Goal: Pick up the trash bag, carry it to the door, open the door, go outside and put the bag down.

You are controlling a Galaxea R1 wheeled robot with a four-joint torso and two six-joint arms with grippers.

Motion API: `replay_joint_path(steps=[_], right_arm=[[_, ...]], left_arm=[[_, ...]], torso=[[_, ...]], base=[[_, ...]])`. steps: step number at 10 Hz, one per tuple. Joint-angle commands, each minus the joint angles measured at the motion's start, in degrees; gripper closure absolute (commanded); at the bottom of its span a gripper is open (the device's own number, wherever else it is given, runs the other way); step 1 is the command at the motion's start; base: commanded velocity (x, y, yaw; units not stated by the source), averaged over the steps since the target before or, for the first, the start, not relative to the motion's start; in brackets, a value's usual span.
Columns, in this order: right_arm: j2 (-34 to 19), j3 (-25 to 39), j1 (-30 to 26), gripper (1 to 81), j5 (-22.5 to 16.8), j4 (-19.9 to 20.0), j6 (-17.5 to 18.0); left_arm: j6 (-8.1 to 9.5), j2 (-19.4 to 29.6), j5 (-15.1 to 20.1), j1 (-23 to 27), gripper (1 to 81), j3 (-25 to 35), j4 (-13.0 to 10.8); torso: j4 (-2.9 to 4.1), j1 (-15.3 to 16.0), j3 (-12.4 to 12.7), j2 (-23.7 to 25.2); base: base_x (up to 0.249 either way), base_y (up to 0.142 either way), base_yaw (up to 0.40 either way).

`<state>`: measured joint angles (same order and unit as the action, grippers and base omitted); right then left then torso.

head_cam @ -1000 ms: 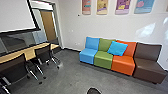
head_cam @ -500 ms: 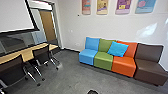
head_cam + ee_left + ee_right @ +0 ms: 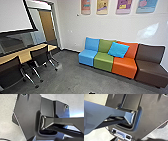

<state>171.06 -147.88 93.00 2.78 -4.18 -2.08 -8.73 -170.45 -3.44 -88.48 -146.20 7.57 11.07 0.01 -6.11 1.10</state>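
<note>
At the left of the room, the chairs (image 3: 40, 54) and the wood-topped counter (image 3: 26, 53) have slid a little further towards the edge of the head view, while the brown seat (image 3: 150, 68) at the right has drifted outward and the dark shape (image 3: 92, 93) at the near edge has sunk almost out of sight. The row of seats and its blue cushion (image 3: 118, 49) look otherwise undisturbed, so I take this as the robot creeping forward over the grey floor (image 3: 67, 77), not as anything being handled. For the task, that is a bit of driving; the tan door (image 3: 47, 26) lies at the far left, though whether it is the one to use is unclear. Where the trash bag is, I cannot tell, nor how far open the left gripper or the right gripper is, or whether either has hold of it.
</note>
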Motion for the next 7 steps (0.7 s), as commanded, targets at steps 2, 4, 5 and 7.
replay_joint_path(steps=[2, 4, 5, 7], right_arm=[[0.4, 0.3, -1.6, 1.0, -3.6, -0.7, -0.3], [0.4, 0.2, -1.5, 1.0, -3.6, -0.7, -0.3], [0.4, 0.3, -1.5, 1.0, -3.5, -0.7, -0.3], [0.4, 0.2, -1.6, 1.0, -3.6, -0.7, -0.3]], left_arm=[[0.12, 0.2, 3.8, 1.8, 1.0, 0.4, 0.0], [0.12, 0.2, 3.8, 1.8, 1.0, 0.4, 0.0], [0.2, 0.2, 3.8, 1.8, 1.0, 0.4, 0.0], [0.2, 0.2, 3.8, 1.8, 1.0, 0.4, 0.0]], torso=[[0.0, 0.0, 0.0, 0.0], [0.0, 0.0, 0.0, 0.0], [0.0, 0.0, 0.0, 0.0], [0.0, 0.0, 0.0, 0.0]], base=[[0.112, 0.0, 0.0], [0.112, 0.0, 0.0], [0.112, 0.0, 0.0], [0.108, 0.0, 0.0]])
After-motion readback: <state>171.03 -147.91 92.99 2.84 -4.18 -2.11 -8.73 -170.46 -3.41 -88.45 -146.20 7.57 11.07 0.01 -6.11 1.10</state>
